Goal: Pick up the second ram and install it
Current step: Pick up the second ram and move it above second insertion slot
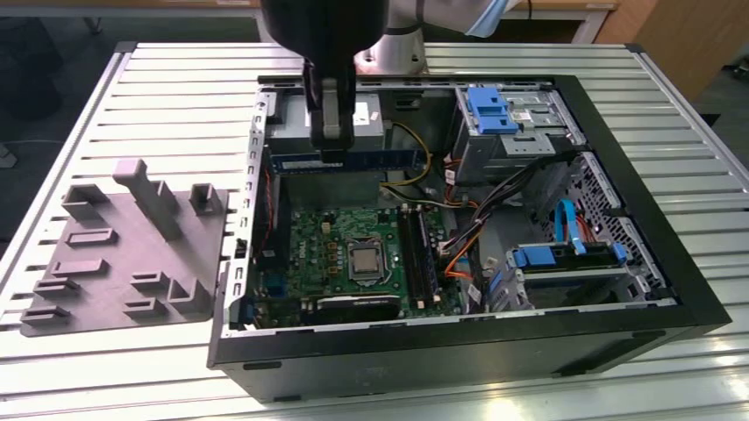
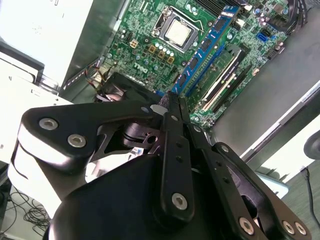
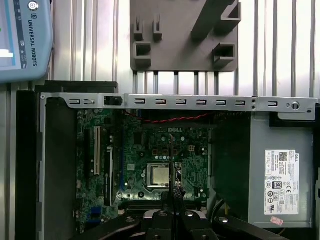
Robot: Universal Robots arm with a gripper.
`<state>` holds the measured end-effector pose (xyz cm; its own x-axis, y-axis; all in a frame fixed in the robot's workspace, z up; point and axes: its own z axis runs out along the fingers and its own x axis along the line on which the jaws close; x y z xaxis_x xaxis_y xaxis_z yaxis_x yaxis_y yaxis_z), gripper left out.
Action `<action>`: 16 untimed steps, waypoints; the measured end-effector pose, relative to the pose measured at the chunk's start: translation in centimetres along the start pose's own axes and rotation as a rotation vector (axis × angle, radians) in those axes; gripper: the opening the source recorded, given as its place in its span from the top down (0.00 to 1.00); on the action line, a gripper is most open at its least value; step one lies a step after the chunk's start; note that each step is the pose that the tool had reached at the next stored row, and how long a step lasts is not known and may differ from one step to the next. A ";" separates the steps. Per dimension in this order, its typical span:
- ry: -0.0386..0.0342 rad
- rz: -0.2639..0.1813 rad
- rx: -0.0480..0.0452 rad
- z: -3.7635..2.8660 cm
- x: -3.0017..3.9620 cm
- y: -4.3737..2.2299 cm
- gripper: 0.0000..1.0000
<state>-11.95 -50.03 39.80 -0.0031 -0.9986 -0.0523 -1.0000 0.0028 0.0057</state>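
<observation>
Pincer [image 2: 170, 106] clamped on the second ram [image 2: 204, 49], whose gripped stretch is hidden behind it.

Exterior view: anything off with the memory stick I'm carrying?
The long blue-green memory stick in the gripper hangs level over the open black computer case, but crosswise to the long black memory slots on the green motherboard. Nothing looks damaged.

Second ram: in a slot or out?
Out. The gripper is shut on the second ram, holding it in the air above the motherboard.
</observation>
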 end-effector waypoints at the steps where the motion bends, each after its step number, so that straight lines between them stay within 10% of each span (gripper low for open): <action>1: 0.0000 0.000 0.0000 0.02 0.00 -0.02 0.88; 16: 0.0000 0.000 0.0000 0.44 0.02 -0.25 0.88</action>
<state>-11.70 -50.03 39.36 -0.0031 -0.9986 -0.0523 -1.0000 0.0028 0.0057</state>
